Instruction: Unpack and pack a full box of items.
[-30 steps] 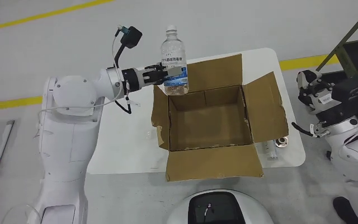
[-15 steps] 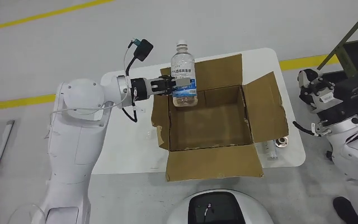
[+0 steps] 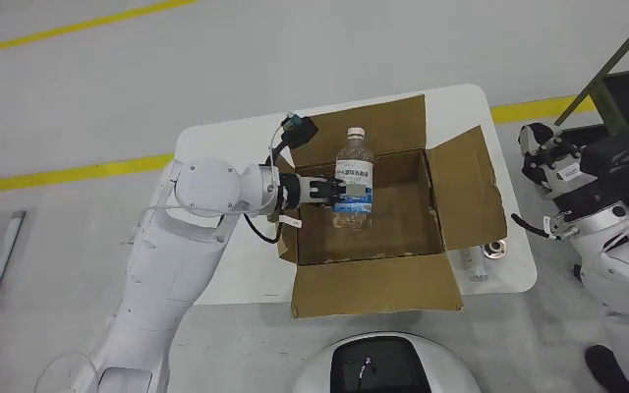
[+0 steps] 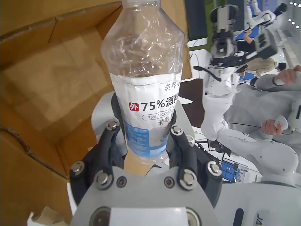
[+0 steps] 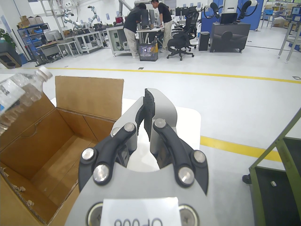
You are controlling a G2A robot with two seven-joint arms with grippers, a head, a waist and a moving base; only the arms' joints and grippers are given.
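Swinging the bottle (image 3: 355, 177) inward from beyond the box's (image 3: 388, 231) corner, my left gripper (image 3: 339, 192), pinching its labelled lower half, now holds it above the open interior, so I judge lowering it in comes next.

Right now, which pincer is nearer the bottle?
Left. The left pincer is shut on the bottle above the box; the right pincer is shut, empty, off beyond the box's side.

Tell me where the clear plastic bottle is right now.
In the top view, the bottle is clamped in the left gripper, above the open cardboard box, near the box's left wall.
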